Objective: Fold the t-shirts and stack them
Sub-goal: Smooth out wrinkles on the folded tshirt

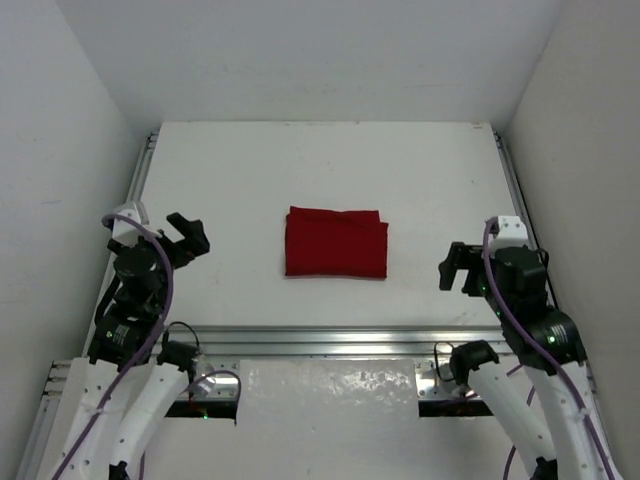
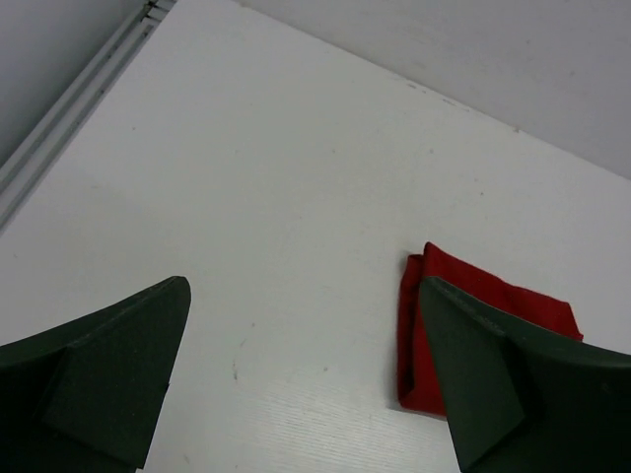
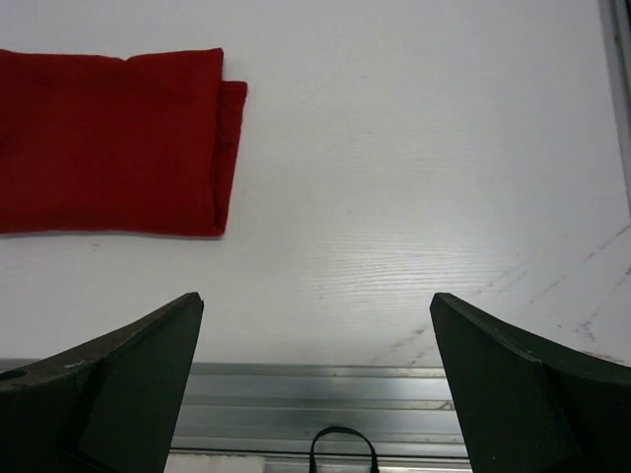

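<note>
The dark red t-shirt (image 1: 336,242) lies folded into a neat rectangle in the middle of the white table. It also shows in the left wrist view (image 2: 412,330), partly behind my right finger, and in the right wrist view (image 3: 113,138) at the upper left. My left gripper (image 1: 187,237) is open and empty, well to the left of the shirt. In its own view the left gripper (image 2: 306,305) hangs over bare table. My right gripper (image 1: 457,268) is open and empty, to the right of the shirt near the front rail; in its own view the right gripper (image 3: 317,315) is apart from the shirt.
A metal rail (image 1: 320,340) runs along the near edge of the table and shows in the right wrist view (image 3: 315,414) with a black cable loop (image 3: 342,448). Side rails (image 1: 140,190) border the table. White walls close in the back and sides.
</note>
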Robot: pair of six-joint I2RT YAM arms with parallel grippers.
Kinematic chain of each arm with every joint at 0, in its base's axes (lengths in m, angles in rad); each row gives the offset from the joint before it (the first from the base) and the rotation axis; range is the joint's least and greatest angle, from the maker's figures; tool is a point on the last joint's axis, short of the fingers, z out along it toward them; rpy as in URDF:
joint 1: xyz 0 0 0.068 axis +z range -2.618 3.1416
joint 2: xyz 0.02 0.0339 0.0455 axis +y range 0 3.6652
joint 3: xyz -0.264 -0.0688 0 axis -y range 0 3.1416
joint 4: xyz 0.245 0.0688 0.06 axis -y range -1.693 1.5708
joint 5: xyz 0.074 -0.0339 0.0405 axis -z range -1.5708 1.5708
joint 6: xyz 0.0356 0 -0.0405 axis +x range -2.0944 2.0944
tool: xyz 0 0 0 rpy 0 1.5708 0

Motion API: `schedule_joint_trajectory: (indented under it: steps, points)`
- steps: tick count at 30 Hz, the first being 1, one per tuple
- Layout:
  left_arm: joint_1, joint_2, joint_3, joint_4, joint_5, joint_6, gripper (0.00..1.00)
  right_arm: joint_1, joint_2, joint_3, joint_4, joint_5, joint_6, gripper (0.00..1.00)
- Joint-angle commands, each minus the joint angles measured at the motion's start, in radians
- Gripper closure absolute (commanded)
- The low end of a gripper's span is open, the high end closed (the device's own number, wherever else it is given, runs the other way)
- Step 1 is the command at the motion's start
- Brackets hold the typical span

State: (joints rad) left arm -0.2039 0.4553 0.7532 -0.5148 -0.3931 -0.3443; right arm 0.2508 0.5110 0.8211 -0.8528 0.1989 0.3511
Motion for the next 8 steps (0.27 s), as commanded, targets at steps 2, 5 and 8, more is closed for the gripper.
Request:
schedule_joint_trajectory:
  steps: [2,5,8]
  points:
    - [-0.014,-0.014,0.003,0.030,-0.056,0.019,0.00,0.001,-0.078,-0.008,-0.061,0.068,-0.034,0.01]
    - [-0.022,-0.001,0.006,0.024,-0.064,0.013,0.00,0.001,-0.100,-0.005,-0.065,0.070,-0.032,0.01]
    - [-0.023,-0.003,0.003,0.029,-0.047,0.016,0.00,-0.001,-0.100,-0.005,-0.065,0.080,-0.029,0.01]
